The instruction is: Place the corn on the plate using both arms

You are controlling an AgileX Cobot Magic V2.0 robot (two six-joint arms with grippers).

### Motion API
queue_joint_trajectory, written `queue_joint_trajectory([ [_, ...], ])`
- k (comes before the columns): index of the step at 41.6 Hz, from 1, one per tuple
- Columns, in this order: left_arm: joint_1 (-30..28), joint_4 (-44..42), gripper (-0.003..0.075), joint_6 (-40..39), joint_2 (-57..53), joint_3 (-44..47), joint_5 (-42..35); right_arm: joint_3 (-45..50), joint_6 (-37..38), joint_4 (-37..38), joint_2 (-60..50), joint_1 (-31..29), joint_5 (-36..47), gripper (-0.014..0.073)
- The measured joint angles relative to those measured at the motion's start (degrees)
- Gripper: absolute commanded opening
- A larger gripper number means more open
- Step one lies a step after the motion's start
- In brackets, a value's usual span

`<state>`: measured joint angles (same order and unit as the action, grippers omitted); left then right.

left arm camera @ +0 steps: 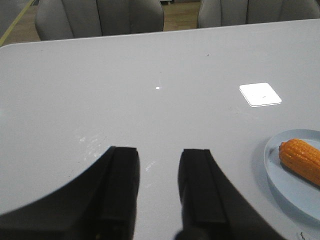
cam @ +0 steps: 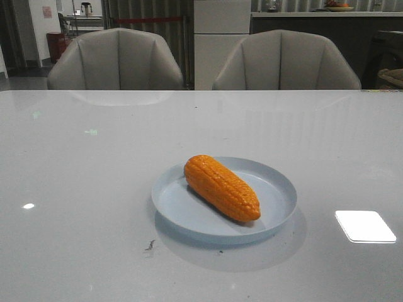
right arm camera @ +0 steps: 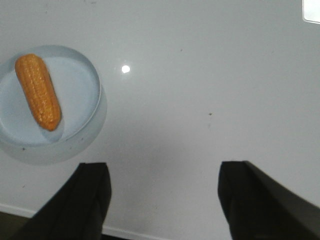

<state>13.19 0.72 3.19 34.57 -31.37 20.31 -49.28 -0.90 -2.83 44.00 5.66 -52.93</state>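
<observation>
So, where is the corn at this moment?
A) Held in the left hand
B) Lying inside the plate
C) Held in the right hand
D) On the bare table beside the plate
B: the corn lies on the plate, and both hands, left and right, are open and empty.

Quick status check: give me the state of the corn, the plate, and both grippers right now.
corn: lying on its side inside the plate, free of either gripper.
plate: flat on the table, holding the corn.
left gripper: fingers apart, empty.
right gripper: fingers wide apart, empty.
</observation>
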Motion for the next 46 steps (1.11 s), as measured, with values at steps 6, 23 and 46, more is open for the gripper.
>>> queue_joint_trajectory([
  [6,0.00,0.00,0.0280,0.00,0.00,0.00,0.00,5.94,0.00,-0.85,-7.87,0.00,0.52,0.0561],
  [23,0.00,0.00,0.0119,0.00,0.00,0.00,-0.38,6.64,0.12,-1.04,-10.82,0.00,0.51,0.0561],
  [46,0.00,0.00,0.0094,0.00,0.00,0.00,-0.38,6.64,0.23,-1.04,-10.82,0.00,0.51,0.0561],
])
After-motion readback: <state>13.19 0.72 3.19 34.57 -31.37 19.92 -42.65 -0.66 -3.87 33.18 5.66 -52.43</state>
